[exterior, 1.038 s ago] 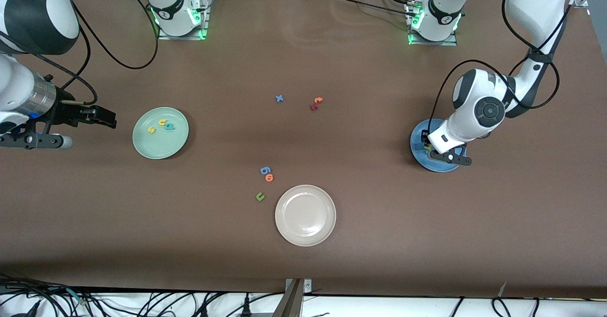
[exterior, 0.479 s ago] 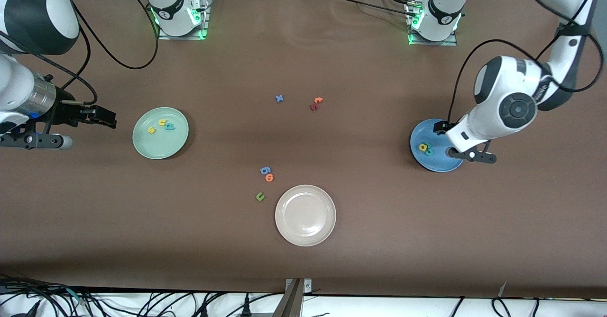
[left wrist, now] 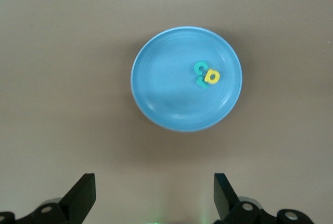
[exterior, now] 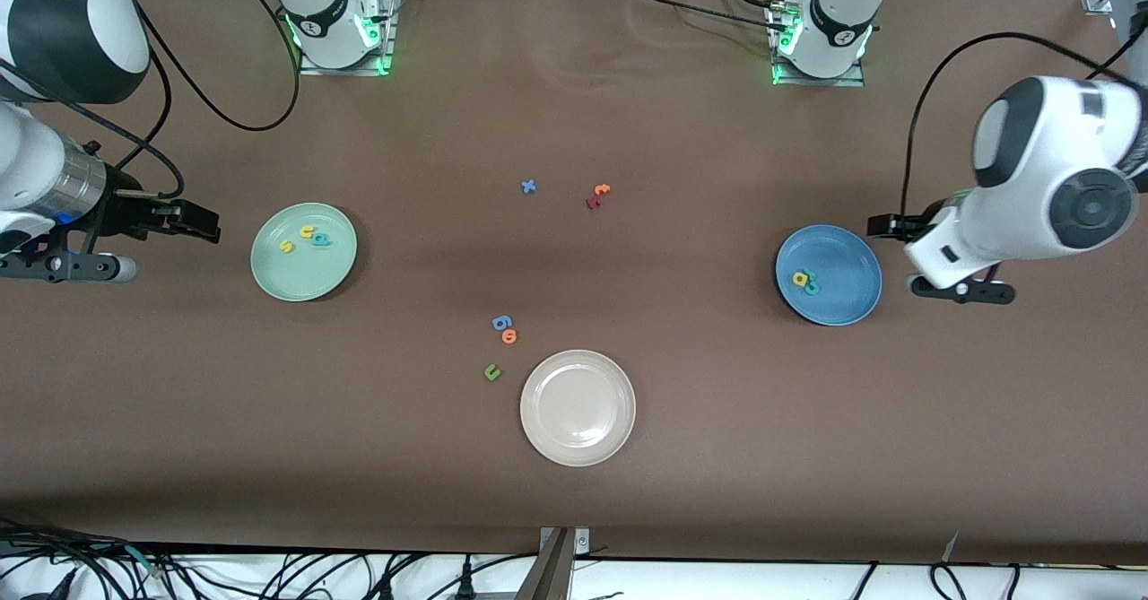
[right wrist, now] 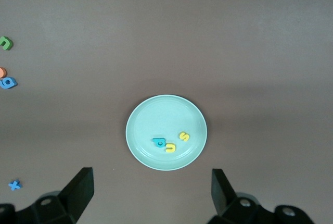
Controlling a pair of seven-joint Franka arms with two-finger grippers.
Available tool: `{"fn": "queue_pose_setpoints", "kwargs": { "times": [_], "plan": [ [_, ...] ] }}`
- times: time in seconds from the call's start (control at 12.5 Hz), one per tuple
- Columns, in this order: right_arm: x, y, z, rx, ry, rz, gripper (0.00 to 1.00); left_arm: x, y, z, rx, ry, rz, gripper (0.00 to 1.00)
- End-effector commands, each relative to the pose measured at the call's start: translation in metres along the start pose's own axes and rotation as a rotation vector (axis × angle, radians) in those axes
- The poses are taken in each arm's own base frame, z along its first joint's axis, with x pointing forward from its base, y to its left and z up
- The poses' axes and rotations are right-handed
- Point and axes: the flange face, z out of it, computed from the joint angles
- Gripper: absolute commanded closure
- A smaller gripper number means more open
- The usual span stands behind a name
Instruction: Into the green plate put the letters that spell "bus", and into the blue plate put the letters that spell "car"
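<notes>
While both arms hang above the table, the left gripper (left wrist: 152, 198) has its fingers spread wide with nothing between them, over bare table just beside the blue plate (exterior: 847, 259) on the side toward the left arm's end of the table. Its wrist points down at a slight tilt. The letters that spell "car" (exterior: 804, 282) lie clustered in that plate, touching one another, the yellow one against the teal ones.

The right gripper (right wrist: 151, 195) is likewise spread wide and empty, over the table well toward the right arm's end from the blue plate, beside the green plate (exterior: 287, 279); this arm waits. The letters that spell "bus" (exterior: 305, 239) sit in the green plate.

A cream-white plate (exterior: 578, 439) lies nearer the front camera than the blue plate, between the two coloured plates.
</notes>
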Motion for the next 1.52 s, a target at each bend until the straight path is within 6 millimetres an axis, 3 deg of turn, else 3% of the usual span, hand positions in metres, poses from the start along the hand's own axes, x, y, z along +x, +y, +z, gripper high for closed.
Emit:
{"fn": "queue_pose_setpoints", "kwargs": {
  "times": [0.0, 0.08, 0.4, 0.56, 0.64, 1.04, 1.44],
  "plan": [
    [-0.001, -0.002, -0.005, -0.008, -0.002, 0.009, 0.0, -0.01, -0.017, -0.036, -0.035, -0.006, 0.007, 0.0],
    [-0.001, -0.001, -0.006, -0.008, -0.001, 0.011, 0.0, -0.022, -0.019, -0.055, -0.039, 0.015, -0.009, 0.0],
    [-0.001, -0.001, -0.005, -0.009, -0.002, 0.011, 0.0, -0.07, -0.011, -0.101, -0.008, 0.065, -0.022, 0.0],
    [-0.001, -0.001, -0.005, -0.009, -0.002, 0.011, 0.0, -0.085, -0.029, -0.115, -0.07, 0.1, -0.069, 0.0],
    [-0.001, -0.001, -0.005, -0.009, -0.002, 0.011, 0.0, -0.088, -0.035, -0.119, -0.075, 0.117, -0.084, 0.0],
    [-0.001, -0.001, -0.005, -0.009, -0.004, 0.011, 0.0, -0.109, -0.025, -0.139, -0.062, 0.18, -0.061, 0.0],
    [-0.001, -0.001, -0.005, -0.009, -0.004, 0.011, 0.0, -0.105, -0.018, -0.133, -0.059, 0.193, -0.057, 0.0]
  ]
}}
